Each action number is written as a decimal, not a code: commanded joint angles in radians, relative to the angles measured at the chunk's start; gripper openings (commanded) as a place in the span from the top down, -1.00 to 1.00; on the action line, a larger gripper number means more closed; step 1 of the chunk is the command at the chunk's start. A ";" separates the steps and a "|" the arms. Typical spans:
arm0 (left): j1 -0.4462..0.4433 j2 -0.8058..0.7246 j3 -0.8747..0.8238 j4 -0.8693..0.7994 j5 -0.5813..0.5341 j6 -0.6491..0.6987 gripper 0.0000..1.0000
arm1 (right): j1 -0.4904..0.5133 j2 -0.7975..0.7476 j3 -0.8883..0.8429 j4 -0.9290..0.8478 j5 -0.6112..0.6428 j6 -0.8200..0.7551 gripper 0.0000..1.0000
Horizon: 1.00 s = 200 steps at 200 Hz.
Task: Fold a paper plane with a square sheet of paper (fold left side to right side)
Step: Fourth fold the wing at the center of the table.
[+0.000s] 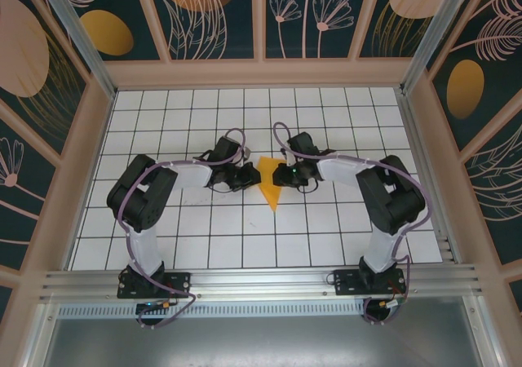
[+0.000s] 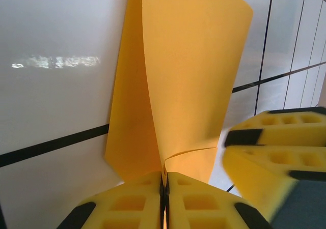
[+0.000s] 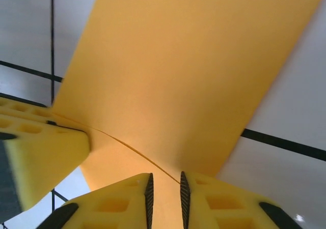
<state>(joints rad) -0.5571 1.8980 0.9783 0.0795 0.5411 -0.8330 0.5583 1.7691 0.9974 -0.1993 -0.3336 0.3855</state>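
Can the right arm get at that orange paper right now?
Probably yes: the right pincer straddles an edge of the orange paper, fingers slightly apart, nothing blocking. The left pincer grips it from the other side.

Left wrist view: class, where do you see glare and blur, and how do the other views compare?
Left wrist: glare streak on the white table, right hand blurred at the edge. Right wrist: paper sharp, evenly lit. Top external: sharp throughout, evenly lit.

paper [image 1: 269, 186] on table [image 1: 245, 245], between left jaws and right jaws
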 commanded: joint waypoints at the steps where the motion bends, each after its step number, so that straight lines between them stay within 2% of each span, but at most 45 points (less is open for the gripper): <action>1: -0.009 -0.017 0.012 0.024 -0.004 -0.031 0.77 | 0.016 -0.104 -0.020 -0.018 0.120 -0.037 0.43; 26: -0.013 -0.043 -0.028 0.062 -0.026 -0.093 0.80 | 0.075 -0.180 -0.061 -0.034 0.230 -0.050 0.37; 56: -0.016 -0.074 -0.082 0.148 -0.047 -0.180 0.82 | 0.191 -0.244 -0.149 0.046 0.333 -0.016 0.33; 103: -0.020 -0.095 -0.112 0.193 -0.052 -0.232 0.83 | 0.340 -0.218 -0.205 0.119 0.483 0.001 0.23; 200: -0.030 -0.088 -0.082 0.157 -0.052 -0.220 0.83 | 0.392 -0.101 -0.146 0.110 0.581 -0.040 0.19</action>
<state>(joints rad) -0.5812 1.8313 0.8753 0.2359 0.4915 -1.0492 0.9428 1.6489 0.8108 -0.1009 0.1989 0.3683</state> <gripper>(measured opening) 0.087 0.402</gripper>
